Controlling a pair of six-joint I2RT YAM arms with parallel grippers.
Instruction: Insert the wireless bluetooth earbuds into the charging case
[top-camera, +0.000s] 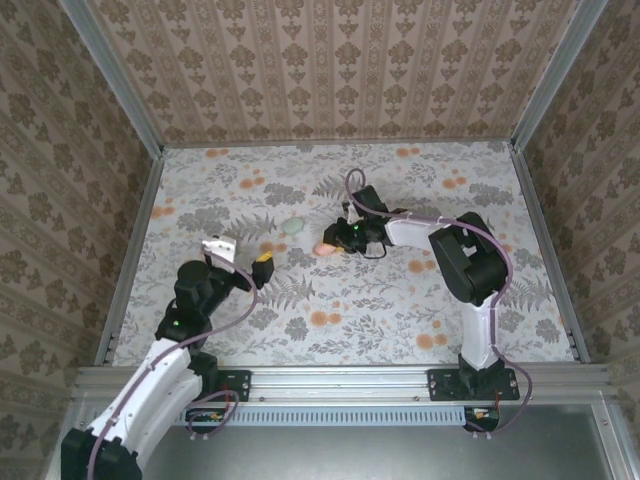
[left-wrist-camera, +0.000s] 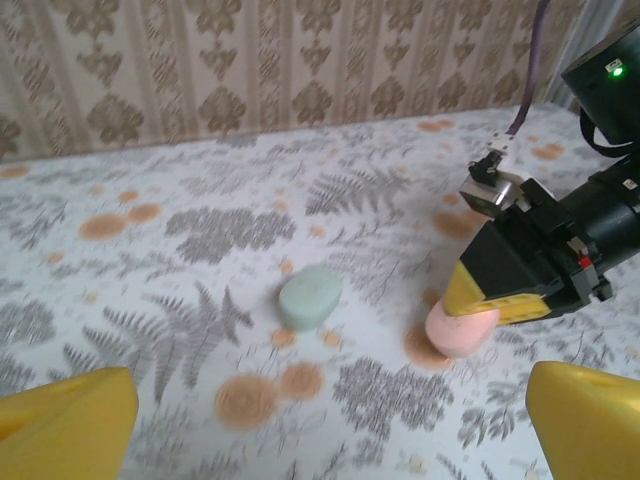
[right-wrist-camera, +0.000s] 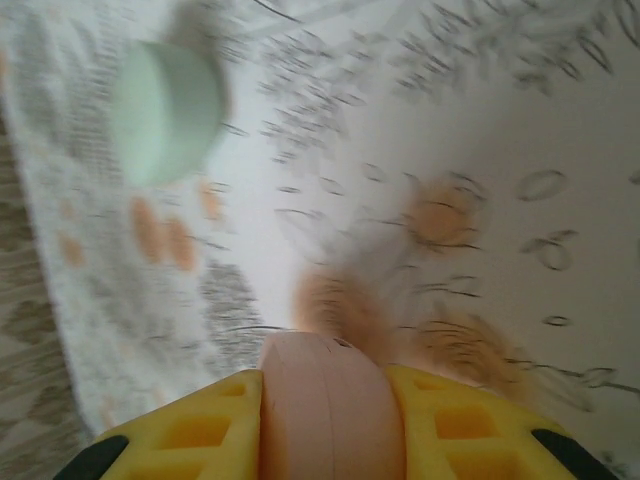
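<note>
My right gripper (top-camera: 338, 243) is shut on a pale pink charging case (top-camera: 326, 248), near the middle of the flowered cloth. In the right wrist view the pink case (right-wrist-camera: 325, 410) sits tight between the yellow fingers (right-wrist-camera: 190, 430), lid seam closed. From the left wrist view the pink case (left-wrist-camera: 460, 328) hangs at the cloth's surface under the right gripper's fingers (left-wrist-camera: 480, 290). A pale mint case (top-camera: 293, 227) lies shut on the cloth to its left, also seen as the mint case (left-wrist-camera: 310, 297) (right-wrist-camera: 165, 110). My left gripper (top-camera: 242, 254) stands open and empty, near-left of both cases. The earbuds are out of view.
The table (top-camera: 444, 305) carries a white cloth with grey ferns and orange flower prints. Patterned walls close it in at the back and both sides, with metal rails (top-camera: 128, 260) along the edges. The right arm's cable (top-camera: 352, 185) loops above its wrist.
</note>
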